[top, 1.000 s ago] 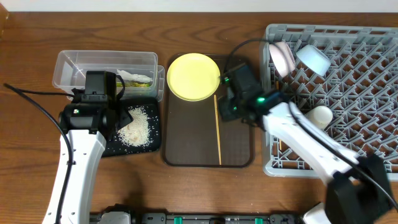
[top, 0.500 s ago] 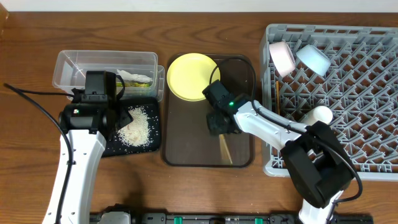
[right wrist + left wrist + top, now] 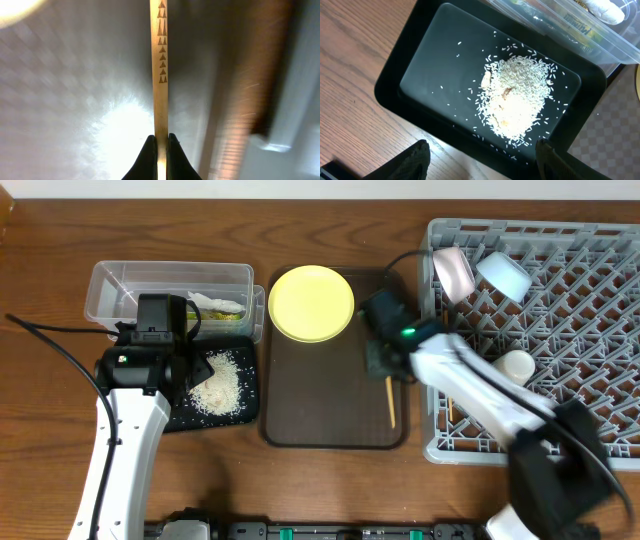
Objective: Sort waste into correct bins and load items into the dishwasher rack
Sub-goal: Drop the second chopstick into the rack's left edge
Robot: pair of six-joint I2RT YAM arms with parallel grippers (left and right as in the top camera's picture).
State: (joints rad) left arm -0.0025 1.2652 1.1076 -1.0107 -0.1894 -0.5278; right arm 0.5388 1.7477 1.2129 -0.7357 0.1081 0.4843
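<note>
— What is the right gripper doing?

— Its jaws are pressed tight on a thin wooden chopstick, over the right side of the brown serving tray. The stick runs from the gripper toward the near edge. Whether it is lifted off the tray, I cannot tell.

— And the left gripper?

— Spread wide, gripping nothing, hanging above the black tray on the left, where the rice lies heaped.

— Farther back?

— The clear tub sits against the black tray's far edge, with the yellow-green wrapper and the white paper scrap inside. The yellow plate lies on the serving tray's far end. In the grey rack on the right, the pale cup sits toward the middle. The pinkish bowl and the blue bowl stand side by side at the far left corner.
</note>
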